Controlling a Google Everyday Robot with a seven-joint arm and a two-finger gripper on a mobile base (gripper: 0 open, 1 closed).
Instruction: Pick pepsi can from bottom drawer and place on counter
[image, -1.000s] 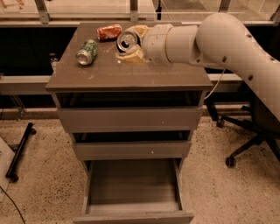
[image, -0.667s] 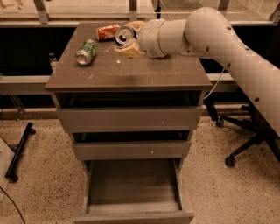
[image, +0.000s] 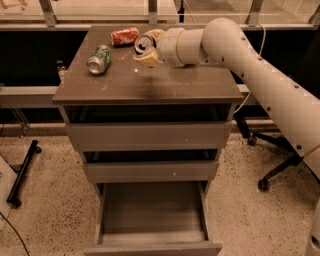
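Note:
My gripper (image: 146, 46) is over the back middle of the counter (image: 150, 82), with the arm reaching in from the right. It is shut on the pepsi can (image: 142, 43), which lies tilted with its silver top facing the camera, between the cream fingers (image: 148, 58). The can is held just above the counter top. The bottom drawer (image: 152, 215) is pulled fully open below and shows a bare floor.
A green can (image: 98, 59) lies on its side on the counter's left part. A red-orange can (image: 124, 36) lies at the back, just left of the gripper. The two upper drawers are slightly open. An office chair base (image: 272, 172) stands at the right.
My gripper with the pepsi can has moved a little left and toward the back of the counter. The other cans have not moved.

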